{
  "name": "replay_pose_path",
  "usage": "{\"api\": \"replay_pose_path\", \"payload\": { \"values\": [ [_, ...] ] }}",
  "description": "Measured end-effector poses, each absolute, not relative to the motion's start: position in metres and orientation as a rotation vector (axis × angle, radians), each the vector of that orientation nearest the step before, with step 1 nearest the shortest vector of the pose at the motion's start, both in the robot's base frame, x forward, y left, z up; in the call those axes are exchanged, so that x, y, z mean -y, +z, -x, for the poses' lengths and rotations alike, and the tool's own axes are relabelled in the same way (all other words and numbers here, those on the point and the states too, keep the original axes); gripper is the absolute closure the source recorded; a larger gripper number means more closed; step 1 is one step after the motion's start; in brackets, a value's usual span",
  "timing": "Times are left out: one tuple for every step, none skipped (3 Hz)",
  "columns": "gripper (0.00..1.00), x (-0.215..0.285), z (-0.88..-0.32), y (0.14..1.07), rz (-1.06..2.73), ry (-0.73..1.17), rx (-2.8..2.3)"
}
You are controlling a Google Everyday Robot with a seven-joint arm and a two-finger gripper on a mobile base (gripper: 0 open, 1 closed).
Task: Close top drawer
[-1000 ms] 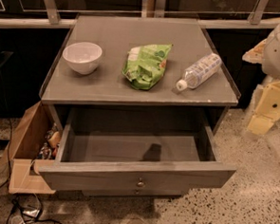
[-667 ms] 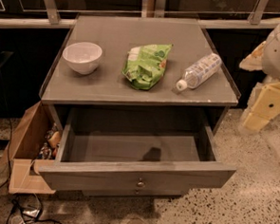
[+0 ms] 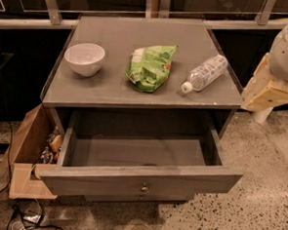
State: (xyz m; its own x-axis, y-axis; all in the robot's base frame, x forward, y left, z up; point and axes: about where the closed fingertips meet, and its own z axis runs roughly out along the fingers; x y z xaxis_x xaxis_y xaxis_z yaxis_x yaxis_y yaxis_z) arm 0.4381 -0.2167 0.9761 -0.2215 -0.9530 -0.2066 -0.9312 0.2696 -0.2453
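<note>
Gripper (image 3: pixel 270 90) hangs at the right edge beside the grey cabinet (image 3: pixel 116 88); whether it is open or closed cannot be told. Below, the top drawer (image 3: pixel 106 175) stands pulled out. On the cabinet lie a green snack bag (image 3: pixel 151 66), a white bowl (image 3: pixel 84 58) and a plastic bottle (image 3: pixel 205 73).

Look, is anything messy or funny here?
The top drawer hangs wide open and looks empty. The bottle lies on its side on the cabinet top. The tool is off to the right, touching nothing.
</note>
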Motion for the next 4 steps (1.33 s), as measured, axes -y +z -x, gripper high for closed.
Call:
{"api": "replay_pose_path", "payload": {
  "values": [
    [0.88,0.217,-0.441,0.981,1.715,-0.125,-2.225],
    [1.00,0.223,-0.432,0.962,1.670,-0.147,-2.249],
    [1.00,0.230,-0.414,0.907,1.653,-0.097,-2.320],
    [1.00,0.234,-0.403,0.855,1.675,-0.028,-2.386]
  ]
}}
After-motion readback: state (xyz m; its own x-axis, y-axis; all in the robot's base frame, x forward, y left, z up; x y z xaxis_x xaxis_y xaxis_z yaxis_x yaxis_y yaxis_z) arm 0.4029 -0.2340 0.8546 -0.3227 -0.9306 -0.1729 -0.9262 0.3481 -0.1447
